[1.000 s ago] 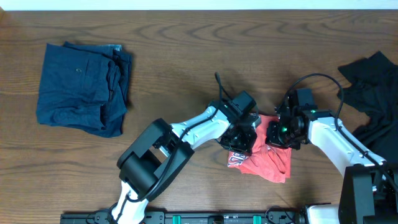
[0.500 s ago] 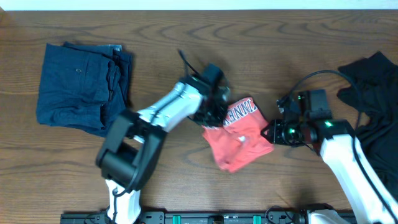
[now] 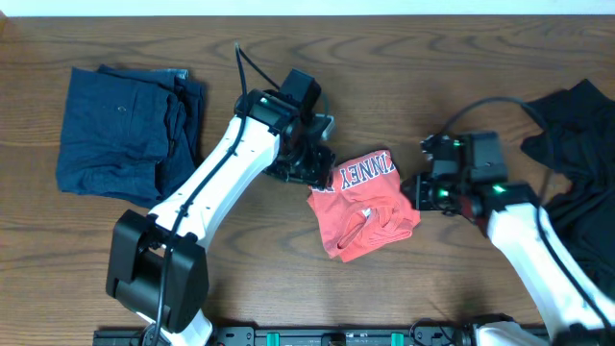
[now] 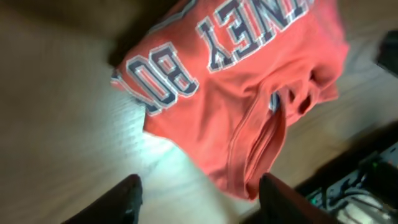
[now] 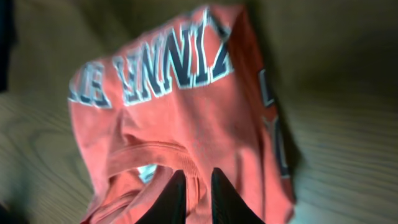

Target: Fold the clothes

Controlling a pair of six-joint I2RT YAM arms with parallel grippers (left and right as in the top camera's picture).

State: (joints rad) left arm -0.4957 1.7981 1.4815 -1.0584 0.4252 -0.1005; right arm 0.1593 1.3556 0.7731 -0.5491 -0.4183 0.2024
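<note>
Wood-grain table (image 3: 404, 58) fills every view, and both arms work near its middle. The left gripper (image 4: 202, 186) hangs with its fingers spread wide and nothing between them. Just ahead of its tips lies the red shirt (image 3: 370, 207), lettering up, neckline rumpled and its far side bunched. The right gripper (image 5: 198, 186) has its fingers drawn close, a thin gap between them, right at the shirt's opposite edge. Whether it pinches cloth I cannot tell. Behind the left arm sits a folded navy garment (image 3: 125, 135), well apart. A black garment (image 3: 577, 144) lies heaped behind the right arm.

The shirt is not spread flat. If either gripper closes on one layer only, I judge a pull would drag the bunch and fold it crooked. The right arm's elbow could also catch the black garment.
</note>
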